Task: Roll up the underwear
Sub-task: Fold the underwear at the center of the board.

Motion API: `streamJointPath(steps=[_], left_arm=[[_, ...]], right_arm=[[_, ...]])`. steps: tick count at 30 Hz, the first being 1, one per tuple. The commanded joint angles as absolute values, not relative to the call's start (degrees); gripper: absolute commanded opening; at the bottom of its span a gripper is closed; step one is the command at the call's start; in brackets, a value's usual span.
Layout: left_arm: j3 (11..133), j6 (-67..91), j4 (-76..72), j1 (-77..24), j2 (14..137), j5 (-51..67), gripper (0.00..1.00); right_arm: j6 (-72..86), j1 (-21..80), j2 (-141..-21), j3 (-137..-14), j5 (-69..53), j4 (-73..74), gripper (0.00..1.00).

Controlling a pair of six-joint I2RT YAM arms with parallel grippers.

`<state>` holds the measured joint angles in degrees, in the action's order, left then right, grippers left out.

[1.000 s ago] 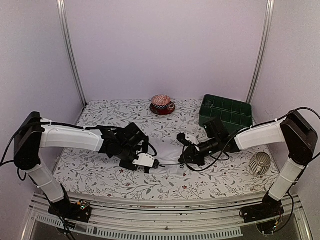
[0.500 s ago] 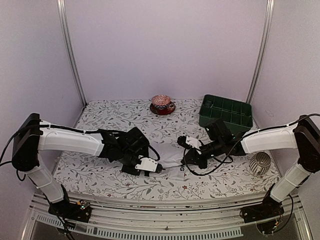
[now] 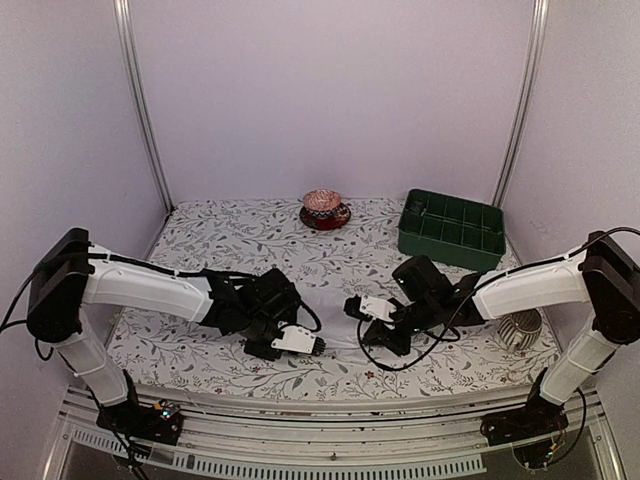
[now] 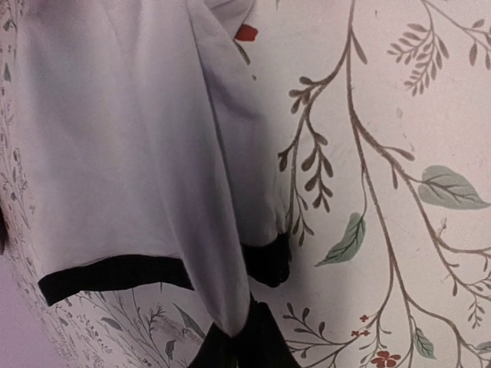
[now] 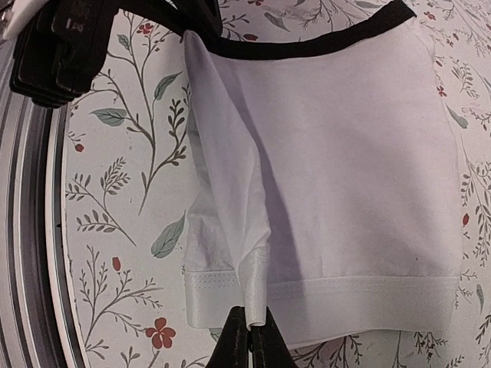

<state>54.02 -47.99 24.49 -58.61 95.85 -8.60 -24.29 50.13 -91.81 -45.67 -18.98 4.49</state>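
The white underwear [image 3: 335,325] with black trim lies on the floral cloth between my two grippers. In the left wrist view [image 4: 115,153] a fold of it is raised, and my left gripper [image 4: 238,337] is shut on that fold by the black trim. In the right wrist view [image 5: 345,153] my right gripper [image 5: 250,330] is shut on a raised fold at the white hem band. From above, the left gripper [image 3: 290,342] and right gripper [image 3: 372,322] hold opposite ends of the near edge. The black striped briefs are out of view.
A green compartment tray [image 3: 452,228] stands at the back right. A red bowl on a saucer [image 3: 323,208] sits at the back middle. A pale ribbed round object [image 3: 520,325] lies by the right arm. The left gripper's body [image 5: 61,46] shows in the right wrist view.
Both grippers have moved toward the near edge of the table, carrying the pinched edge of the white underwear with them.
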Motion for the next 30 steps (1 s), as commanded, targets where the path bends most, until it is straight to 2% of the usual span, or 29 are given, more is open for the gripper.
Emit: streamJointPath(steps=[1,3,6,10,13,20,24,30], left_arm=[[52.6,-46.8,23.0,-60.1,96.4,-9.1,0.13],[52.3,-46.8,22.7,-60.2,96.4,-9.0,0.15],[52.1,-46.5,22.3,-60.3,96.7,-8.9,0.27],[51.6,-46.2,22.1,-60.5,97.0,-8.9,0.39],[51.1,-46.2,22.1,-60.6,96.9,-9.1,0.43],[49.8,-44.7,19.8,-61.6,95.9,-9.9,0.71],[47.9,-43.5,15.8,-63.1,95.6,-12.2,0.76],[42.9,-44.5,9.6,-65.4,94.2,-14.8,0.77]], right_arm=[[-24.4,51.8,-93.5,-45.0,-15.5,6.4,0.03],[-24.4,52.4,-93.8,-45.0,-14.7,6.8,0.03],[-23.8,53.2,-93.9,-44.8,-13.9,7.3,0.04],[-23.1,55.0,-94.0,-44.5,-12.5,7.7,0.16],[-22.3,56.4,-93.8,-44.6,-10.6,9.0,0.25],[-19.1,60.3,-92.1,-44.2,-3.2,11.3,0.34],[-17.4,63.4,-92.5,-43.7,5.0,9.7,0.45],[-16.3,68.8,-93.9,-42.8,16.4,7.0,0.53]])
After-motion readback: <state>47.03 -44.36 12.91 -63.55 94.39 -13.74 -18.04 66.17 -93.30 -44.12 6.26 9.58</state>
